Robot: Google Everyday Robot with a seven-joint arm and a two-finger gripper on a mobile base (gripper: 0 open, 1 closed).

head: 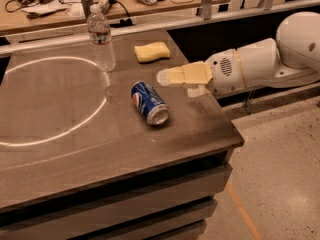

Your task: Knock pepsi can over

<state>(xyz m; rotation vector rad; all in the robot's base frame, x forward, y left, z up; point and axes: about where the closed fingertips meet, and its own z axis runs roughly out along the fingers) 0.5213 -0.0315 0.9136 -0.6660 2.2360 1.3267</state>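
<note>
Pepsi can (pixel 150 103) lies on its side on the countertop (pixel 75 149), long axis running far-left to near-right, silver end nearest us. Gripper (pixel 165 77) hovers just right of its far end, apparently apart. It is open. We judge the knock done.

There was just one camera. It sat high up and looked down at a slant across the worktop (pixel 60 149), from its near side toward a bench (pixel 60 19) at the back. It was close, so the worktop filled most of the view, with some floor (pixel 280 184) at the right. The arm (pixel 260 64) showed at the right edge. The end effector (pixel 167 77) hung over the worktop, just above the middle of the view.
</note>
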